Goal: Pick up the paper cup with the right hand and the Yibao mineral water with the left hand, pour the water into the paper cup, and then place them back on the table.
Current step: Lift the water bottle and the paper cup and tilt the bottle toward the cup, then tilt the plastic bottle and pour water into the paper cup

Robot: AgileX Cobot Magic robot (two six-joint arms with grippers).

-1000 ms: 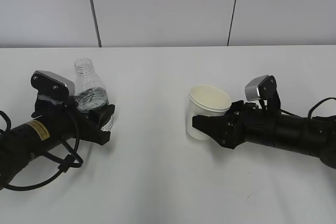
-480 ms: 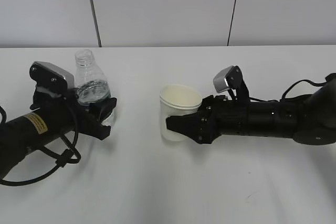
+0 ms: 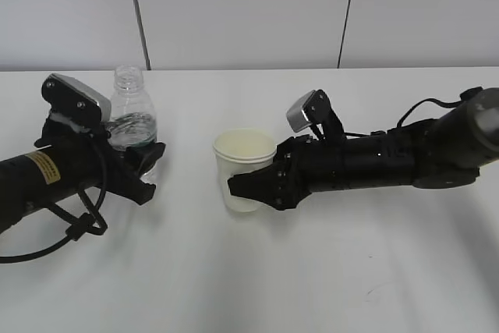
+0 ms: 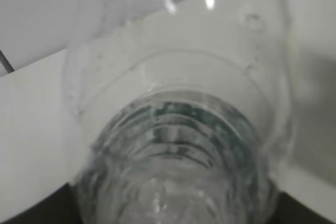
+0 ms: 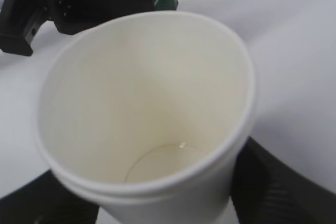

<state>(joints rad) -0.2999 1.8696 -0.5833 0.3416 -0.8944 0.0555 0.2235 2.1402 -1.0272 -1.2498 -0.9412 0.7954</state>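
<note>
A white table (image 3: 234,286) seen from the front, with two black robot arms reaching in low from either side. The paper cup (image 3: 244,169) stands upright near the middle of the table and serves as the landmark here. The right hand (image 3: 253,185) grasps the cup around its lower wall, one jaw on each side; the right wrist view looks straight down into the cup (image 5: 147,108), which appears empty and dry, with dark jaw pads flanking its base. To the left of the cup, well apart from it, the left hand (image 3: 144,169) is clamped around the Yibao mineral water (image 3: 131,126), an uncapped clear bottle held roughly upright with water visible in its lower half. The left wrist view shows the ridged bottle (image 4: 178,150) up close, with table, wall and dark finger tips around it. Whether either thing rests on the table or sits just above it cannot be told. Both picks look done, so the step in hand is bringing bottle and cup together. Next the bottle's mouth should come over the cup's rim, then tip slowly while the cup is held level
</note>
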